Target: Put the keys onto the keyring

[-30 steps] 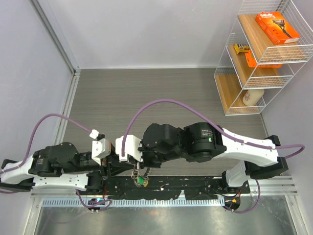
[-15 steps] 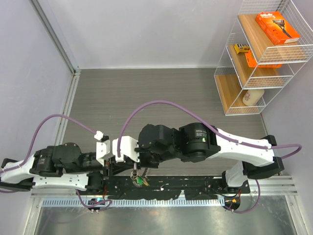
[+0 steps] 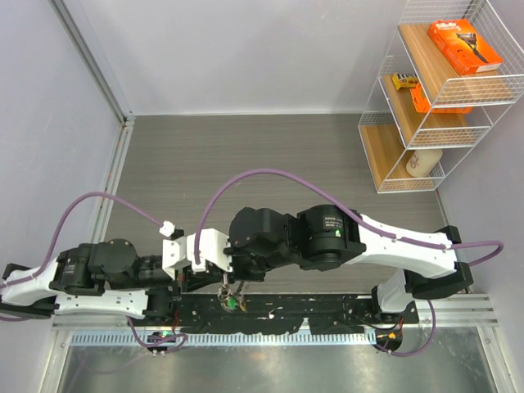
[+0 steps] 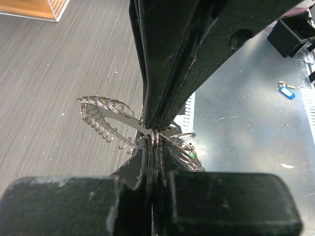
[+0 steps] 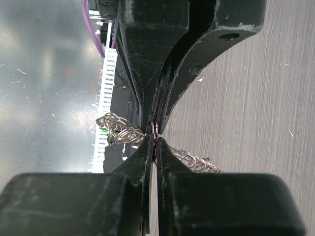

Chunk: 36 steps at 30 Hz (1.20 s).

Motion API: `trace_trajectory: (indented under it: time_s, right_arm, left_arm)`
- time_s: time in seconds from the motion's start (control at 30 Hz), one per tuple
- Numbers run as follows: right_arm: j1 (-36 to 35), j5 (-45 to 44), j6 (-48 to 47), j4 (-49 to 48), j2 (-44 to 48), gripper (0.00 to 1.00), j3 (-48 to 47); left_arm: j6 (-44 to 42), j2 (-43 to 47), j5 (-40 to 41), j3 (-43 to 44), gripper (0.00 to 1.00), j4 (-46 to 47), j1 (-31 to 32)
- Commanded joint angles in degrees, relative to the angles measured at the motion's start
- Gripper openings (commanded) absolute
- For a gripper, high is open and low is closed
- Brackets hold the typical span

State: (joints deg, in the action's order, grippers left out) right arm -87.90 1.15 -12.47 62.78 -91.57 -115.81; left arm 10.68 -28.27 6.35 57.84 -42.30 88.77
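Grey wood-grain table point(image 3: 246, 155), arms meeting over its near edge: left gripper point(image 4: 149, 152) pinched tight on the keyring point(image 4: 179, 137), right gripper point(image 5: 154, 140) clamping it too, its wire loops fanning sideways between them.

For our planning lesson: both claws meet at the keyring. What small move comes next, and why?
Probably open the right claw to leave the left one holding the keyring: the left claw and right claw are both shut on it, tip to tip.

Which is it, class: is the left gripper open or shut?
The left gripper is shut: in its wrist view the fingers meet without a gap, pinching the keyring at their tips.
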Motion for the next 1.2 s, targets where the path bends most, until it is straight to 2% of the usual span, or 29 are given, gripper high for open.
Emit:
trace_trajectory:
  time_s: [0.0,0.17,0.47,0.57,0.9,1.17]
  right_arm:
    - [-0.4,3.9,-0.6,-5.9,1.0,0.05,-0.6]
    - [-0.3,3.5,-0.4,-8.5,4.5,0.06,3.4]
    - [-0.3,0.9,0.7,-12.7,12.2,0.31,10.2]
    - [-0.3,-0.2,0.8,-13.4,14.4,0.34,11.8]
    - [-0.4,4.2,0.8,-21.9,22.2,0.35,22.2]
    - [-0.3,6.6,1.7,-28.7,24.6,0.35,28.6]
  left_arm:
    - [-2.1,0.8,1.6,-0.4,0.0,5.1,0.0]
    - [-3.6,3.0,1.6,-2.6,0.0,8.5,0.0]
    - [-5.1,6.6,-0.2,-5.6,0.0,14.4,0.0]
    - [-5.4,6.7,-0.8,-6.0,0.0,15.4,0.0]
    - [-5.6,9.2,-1.6,-9.3,0.0,22.0,0.0]
    - [-6.3,15.3,-2.3,-16.1,0.0,33.9,0.0]
